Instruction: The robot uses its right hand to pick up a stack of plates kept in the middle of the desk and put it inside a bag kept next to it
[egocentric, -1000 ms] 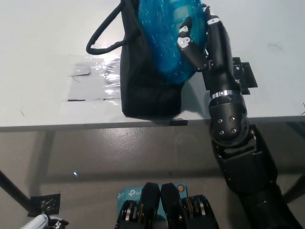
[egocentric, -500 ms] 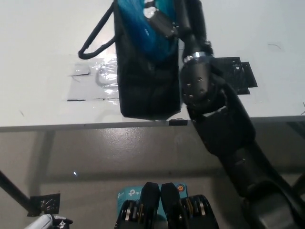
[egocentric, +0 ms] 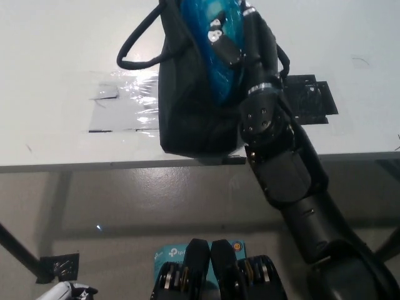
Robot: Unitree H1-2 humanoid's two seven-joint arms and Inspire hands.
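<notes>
**Plates going into the bag**

The stack of translucent blue plastic plates (egocentric: 209, 56) is sitting partly inside the mouth of the black fabric bag (egocentric: 194, 119), its glossy, dimpled surface showing above the rim. The black right hand (egocentric: 234, 40) is grasping the stack, fingers wrapped over its upper face. The insertion step appears to be under way; next, the hand likely needs to push deeper, then let go. The white left hand (egocentric: 65, 291) is resting at the lower left; its fingers cannot be judged.
</notes>
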